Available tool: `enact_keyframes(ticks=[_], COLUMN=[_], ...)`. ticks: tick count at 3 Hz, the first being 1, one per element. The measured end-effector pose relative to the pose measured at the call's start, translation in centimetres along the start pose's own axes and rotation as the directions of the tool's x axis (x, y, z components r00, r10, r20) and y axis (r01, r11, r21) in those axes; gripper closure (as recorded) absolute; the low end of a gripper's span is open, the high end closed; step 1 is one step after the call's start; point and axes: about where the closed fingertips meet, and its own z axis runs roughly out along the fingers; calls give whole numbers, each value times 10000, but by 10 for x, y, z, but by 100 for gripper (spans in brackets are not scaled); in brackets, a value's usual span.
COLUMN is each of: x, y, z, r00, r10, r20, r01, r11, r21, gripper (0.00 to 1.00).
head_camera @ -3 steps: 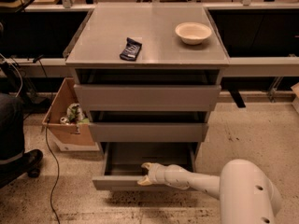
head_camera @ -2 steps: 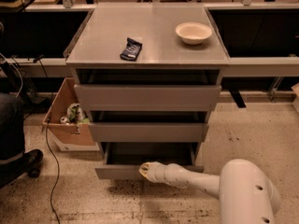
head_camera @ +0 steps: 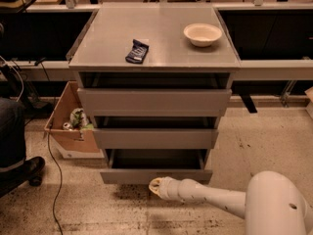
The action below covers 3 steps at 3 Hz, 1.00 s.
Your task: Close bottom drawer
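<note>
Above speckled floor (head_camera: 98,214), tool (head_camera: 155,186) seemingly touches bottom drawer (head_camera: 127,176) front.

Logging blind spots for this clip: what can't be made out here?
Camera view, bottom drawer: inside lost in shadow under the middle drawer.
Camera view, gripper low at that drawer's front: its own body hides any contact with the panel.
Camera view, dark object on the cabinet top: too small to identify.
Camera view, cardboard box contents: too small.

Three grey drawers were counted in one desk (head_camera: 171,48): top drawer (head_camera: 154,102), middle drawer (head_camera: 155,138), bottom drawer (head_camera: 127,176). One bowl (head_camera: 202,34) and one dark packet (head_camera: 137,51) were tallied on top, one cardboard box (head_camera: 68,131) alongside, and one gripper (head_camera: 155,187) was spotted at the bottom drawer's front.
</note>
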Motion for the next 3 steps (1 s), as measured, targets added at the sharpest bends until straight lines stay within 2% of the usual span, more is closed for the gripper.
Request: enact_keyframes(ticks=[1,2,3], x=[0,13,34], y=[4,-3,-20], z=[-1,14,30], r00=[10000,9979,9940], r10=[18,387,585], r20=[3,526,929], r01=[-18,-393,-633], r11=[10000,9992,9968], r21=[-52,107,496], gripper=[100,100,100])
